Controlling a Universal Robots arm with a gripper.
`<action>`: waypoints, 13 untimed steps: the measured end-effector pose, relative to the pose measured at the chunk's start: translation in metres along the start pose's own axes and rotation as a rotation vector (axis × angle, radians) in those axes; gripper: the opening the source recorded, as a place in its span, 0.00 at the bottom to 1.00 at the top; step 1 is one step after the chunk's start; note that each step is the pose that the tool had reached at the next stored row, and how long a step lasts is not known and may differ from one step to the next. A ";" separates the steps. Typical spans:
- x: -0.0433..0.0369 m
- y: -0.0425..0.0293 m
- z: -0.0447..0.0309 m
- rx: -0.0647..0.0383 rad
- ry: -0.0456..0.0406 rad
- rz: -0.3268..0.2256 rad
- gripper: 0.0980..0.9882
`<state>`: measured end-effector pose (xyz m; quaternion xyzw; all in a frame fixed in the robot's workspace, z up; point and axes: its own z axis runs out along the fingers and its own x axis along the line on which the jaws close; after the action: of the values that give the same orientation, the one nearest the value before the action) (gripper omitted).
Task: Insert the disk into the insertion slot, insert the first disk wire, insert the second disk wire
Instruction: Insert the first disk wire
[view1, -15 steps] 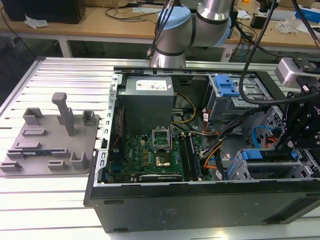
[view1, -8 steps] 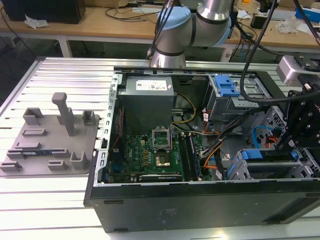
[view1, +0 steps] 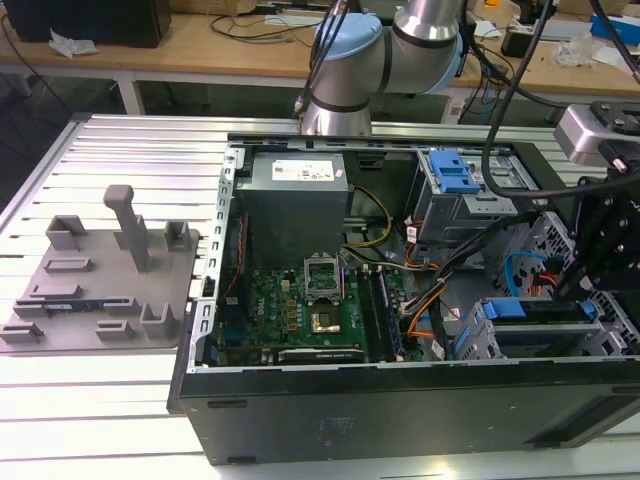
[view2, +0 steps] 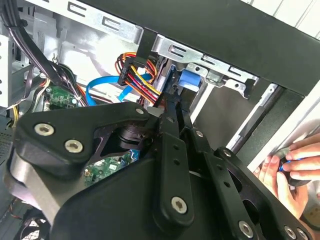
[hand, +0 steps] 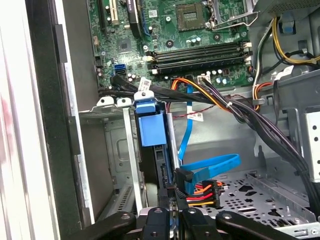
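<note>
Sitting inside the slot (hand: 116, 150), the disk (hand: 150, 127) shows its blue carrier tab in the first wrist view, with the grey sheet-metal walls of the bay on both sides of it. In the exterior view this bay is in the corner of the open case (view1: 400, 420) toward the exterior view's right. The end effector (hand: 171, 200) is just at the edge of the disk. It is almost closed, most likely clenched on something.

Just beside it lies a flat blue cable (hand: 212, 166) with a black plug (hand: 182, 177). Next to that plug, a bundle (hand: 202, 189) of orange, red and yellow wires ends in another black plug. Both plugs are close to the disk's edge, but I cannot tell if either one is seated.

The green motherboard (hand: 165, 45) lies beyond the bay. In the second wrist view a person's hand (view2: 292, 170) is outside the case wall. The case rests on a slatted table (view1: 120, 400), and a grey tray (view1: 100, 290) lies on it at the exterior view's left.
</note>
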<state>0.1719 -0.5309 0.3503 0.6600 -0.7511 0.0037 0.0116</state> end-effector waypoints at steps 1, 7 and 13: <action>-0.0003 0.0000 0.0000 0.000 0.0000 -0.011 0.07; -0.0004 0.0001 0.0000 0.001 0.0006 -0.060 0.07; 0.0011 0.0001 0.0008 0.001 0.0007 -0.048 0.07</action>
<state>0.1716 -0.5321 0.3495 0.6779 -0.7351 0.0041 0.0115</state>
